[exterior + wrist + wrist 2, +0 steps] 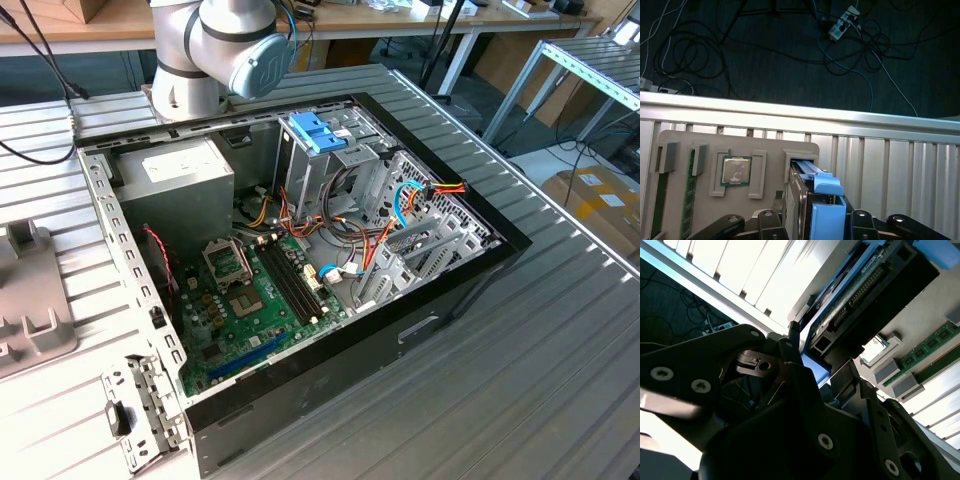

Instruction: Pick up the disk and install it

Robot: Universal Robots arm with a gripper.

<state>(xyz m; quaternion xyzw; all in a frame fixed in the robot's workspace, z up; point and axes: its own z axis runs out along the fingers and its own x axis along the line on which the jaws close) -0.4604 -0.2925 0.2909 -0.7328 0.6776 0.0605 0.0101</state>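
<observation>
The disk [812, 200] stands on edge in a slot of a beige parts holder [705, 142]; it is grey metal in a light-blue bracket. My gripper [815, 217] straddles it, a black finger [771, 220] on each side. In the second wrist view the disk [855, 295] runs past a thin fingertip [791, 335] of the gripper [822, 355], with a narrow gap showing, so the jaws look open around it.
The holder also carries a processor chip [736, 170] and a memory stick [930, 345]. In the exterior view the open computer case [470, 290] lies on the slatted table, with a motherboard [260, 300], a grey power supply [185, 175], a blue tabbed piece [318, 130] and loose cables [400, 215].
</observation>
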